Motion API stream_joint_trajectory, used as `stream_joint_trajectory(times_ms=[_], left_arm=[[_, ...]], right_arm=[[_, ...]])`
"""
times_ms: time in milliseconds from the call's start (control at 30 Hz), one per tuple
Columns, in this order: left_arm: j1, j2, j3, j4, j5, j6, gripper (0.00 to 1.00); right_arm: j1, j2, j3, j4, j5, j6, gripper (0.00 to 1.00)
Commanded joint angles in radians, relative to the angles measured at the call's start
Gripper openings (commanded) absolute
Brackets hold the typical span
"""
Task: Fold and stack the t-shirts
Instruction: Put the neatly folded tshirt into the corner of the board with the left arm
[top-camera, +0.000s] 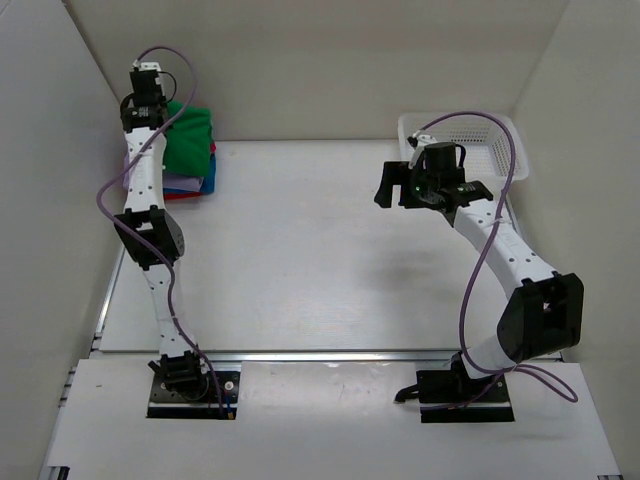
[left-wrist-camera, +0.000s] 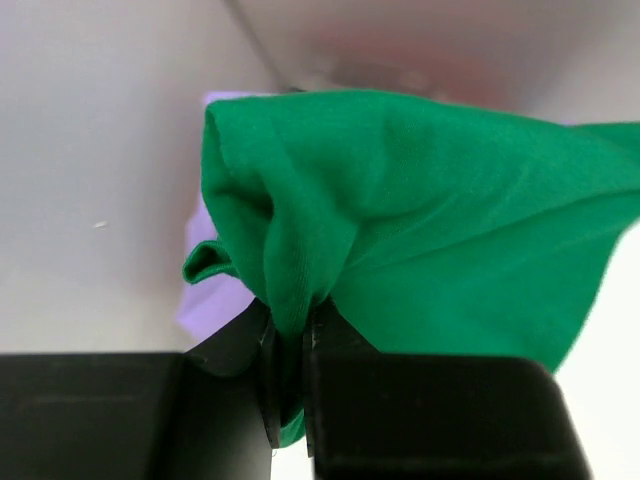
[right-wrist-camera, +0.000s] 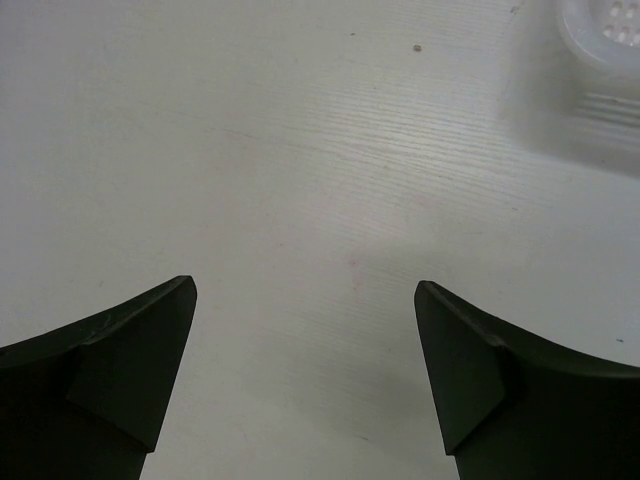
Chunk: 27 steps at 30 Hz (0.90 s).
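A bright green t-shirt (top-camera: 190, 135) lies on top of a stack of folded shirts at the back left; lavender, blue and red edges (top-camera: 190, 186) show under it. My left gripper (top-camera: 150, 112) is over the stack's left side. In the left wrist view my left gripper (left-wrist-camera: 290, 335) is shut on a fold of the green t-shirt (left-wrist-camera: 420, 210), with the lavender shirt (left-wrist-camera: 215, 290) beneath. My right gripper (top-camera: 392, 185) is open and empty above the bare table, as the right wrist view (right-wrist-camera: 305, 300) shows.
A white plastic mesh basket (top-camera: 500, 140) stands at the back right, behind the right arm; its corner shows in the right wrist view (right-wrist-camera: 590, 90). White walls enclose the table on the left, back and right.
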Motion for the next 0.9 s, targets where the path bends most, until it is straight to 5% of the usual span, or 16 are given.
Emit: stream_joint_trajectory(times_ms=[0, 233, 367, 867], left_arm=[[0.045, -0.028, 0.054, 0.057, 0.029, -0.015, 0.07], [0.073, 0.08, 0.09, 0.077, 0.036, -0.023, 0.15], [0.082, 0.132, 0.098, 0.092, 0.007, -0.037, 0.36], [0.18, 0.223, 0.142, 0.096, -0.016, -0.252, 0.88]], right_arm=[[0.0, -0.008, 0.062, -0.008, 0.002, -0.003, 0.89], [0.009, 0.013, 0.108, -0.041, 0.016, 0.003, 0.99], [-0.006, -0.002, 0.093, -0.029, -0.002, 0.02, 0.99], [0.042, -0.057, 0.082, -0.06, 0.073, 0.063, 1.0]])
